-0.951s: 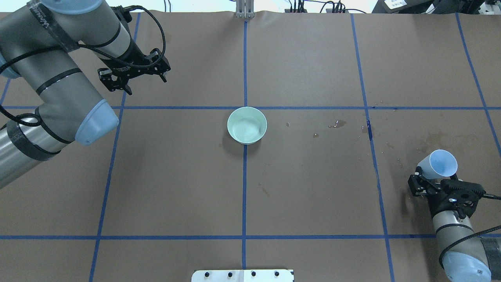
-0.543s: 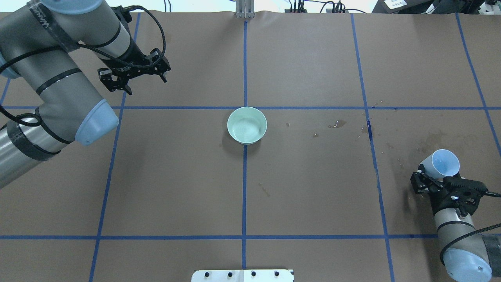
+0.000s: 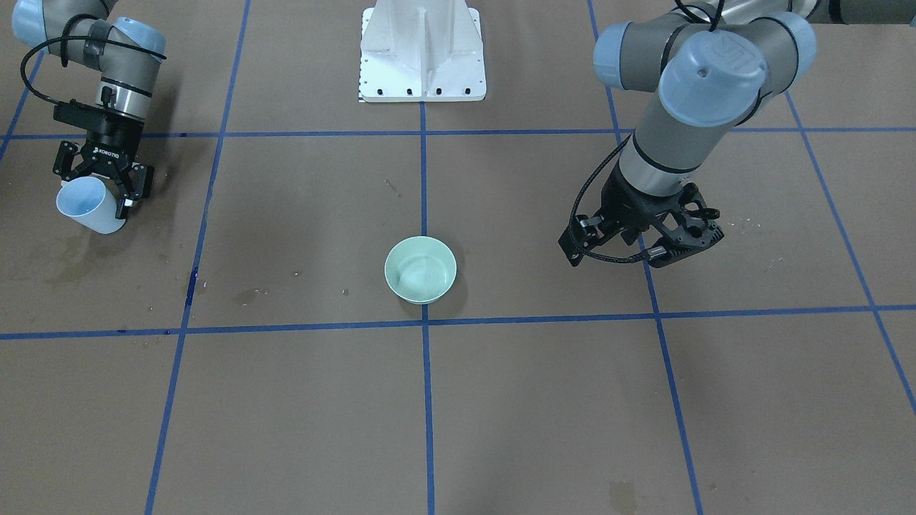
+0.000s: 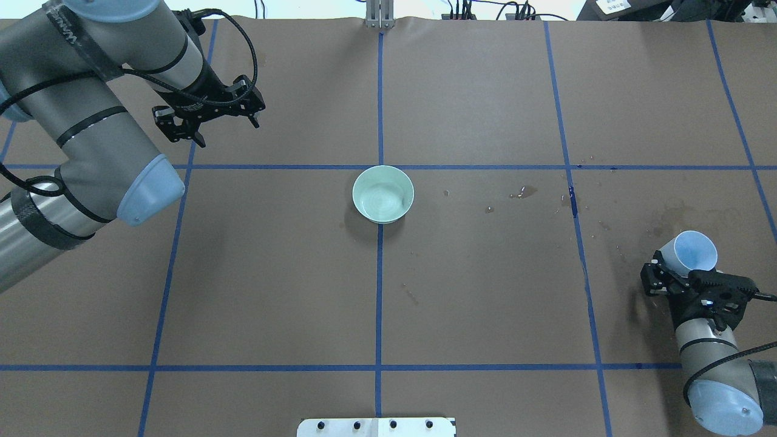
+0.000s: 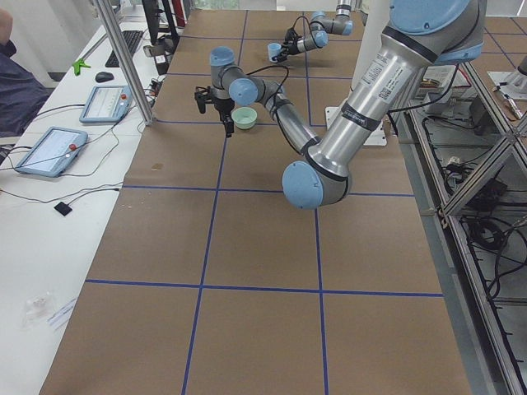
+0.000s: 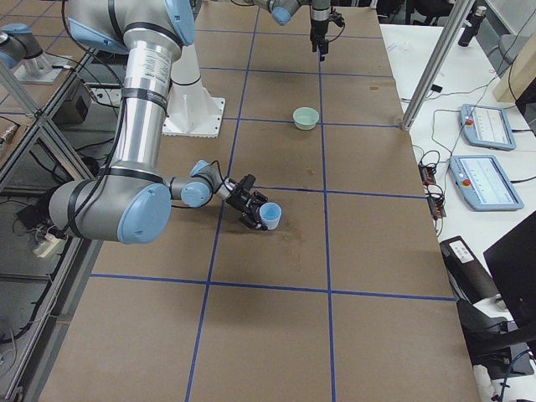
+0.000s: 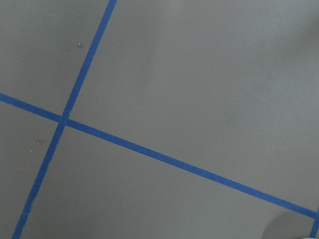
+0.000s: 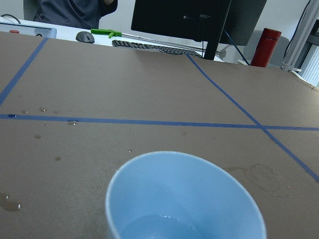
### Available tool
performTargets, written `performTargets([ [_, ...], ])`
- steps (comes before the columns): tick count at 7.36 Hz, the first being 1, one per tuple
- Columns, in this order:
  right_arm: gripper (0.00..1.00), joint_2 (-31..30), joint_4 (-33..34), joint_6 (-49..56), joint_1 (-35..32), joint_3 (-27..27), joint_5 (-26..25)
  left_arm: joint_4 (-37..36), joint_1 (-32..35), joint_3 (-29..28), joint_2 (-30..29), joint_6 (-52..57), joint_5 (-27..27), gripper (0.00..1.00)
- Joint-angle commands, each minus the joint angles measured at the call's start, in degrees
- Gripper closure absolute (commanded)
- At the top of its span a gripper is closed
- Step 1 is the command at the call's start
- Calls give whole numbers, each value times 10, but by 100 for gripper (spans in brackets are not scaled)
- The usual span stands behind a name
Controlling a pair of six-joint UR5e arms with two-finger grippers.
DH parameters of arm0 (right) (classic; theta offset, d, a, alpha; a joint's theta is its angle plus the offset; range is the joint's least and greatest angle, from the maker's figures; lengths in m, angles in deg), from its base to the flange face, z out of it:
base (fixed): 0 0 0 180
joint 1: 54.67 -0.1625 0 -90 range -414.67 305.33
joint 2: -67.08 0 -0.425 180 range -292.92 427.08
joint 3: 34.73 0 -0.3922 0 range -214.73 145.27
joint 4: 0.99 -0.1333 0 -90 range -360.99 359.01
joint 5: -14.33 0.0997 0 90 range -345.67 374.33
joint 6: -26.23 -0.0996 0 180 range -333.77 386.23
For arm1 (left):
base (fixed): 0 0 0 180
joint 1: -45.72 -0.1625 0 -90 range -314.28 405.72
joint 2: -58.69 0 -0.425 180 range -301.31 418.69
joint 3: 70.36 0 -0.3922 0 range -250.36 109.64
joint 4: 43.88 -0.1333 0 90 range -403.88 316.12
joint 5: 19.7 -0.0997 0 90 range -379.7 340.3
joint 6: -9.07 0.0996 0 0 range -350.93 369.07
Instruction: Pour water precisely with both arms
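Observation:
My right gripper (image 4: 677,274) is starting to close on a light blue cup (image 4: 692,252) at the table's right edge and the cup stands upright. It also shows in the front view (image 3: 100,192), with the cup (image 3: 87,204). In the right wrist view a little clear water (image 8: 158,228) lies in the bottom of the cup (image 8: 184,194). A pale green bowl (image 4: 383,194) stands at the table's centre, far from both grippers. My left gripper (image 4: 223,128) is open and empty over the far left of the table.
Wet brownish stains and droplets (image 4: 525,192) lie between the bowl and the cup. The white pedestal base (image 3: 422,54) stands at the robot's side. Blue tape lines (image 4: 379,303) grid the brown table. Tablets (image 6: 481,126) and a red bottle (image 8: 262,47) sit beyond the table.
My right gripper has moved a little to the right with the cup, which still stands upright. The left arm and the bowl have not moved.

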Motion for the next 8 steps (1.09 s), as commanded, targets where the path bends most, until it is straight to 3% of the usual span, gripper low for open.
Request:
performTargets([
  [1,26,2,-2,0,-5,1,0,0,0,0,1,0,0,0],
  [2,37,4,-2,-1,-10,1,0,0,0,0,0,0,0,0],
  [3,67,18,-2,0,-22,0,1,0,0,0,0,0,0,0],
  [4,89,19,-4,7,-37,-4,9,0,0,0,0,0,0,0],
  [5,100,19,-5,32,-51,-7,9,-3,0,0,-1,0,0,0],
  [6,100,17,-31,79,-71,-15,10,-3,0,0,-1,0,0,0],
  [8,100,10,-224,282,-104,-3,42,-3,1,0,-2,1,0,0],
])
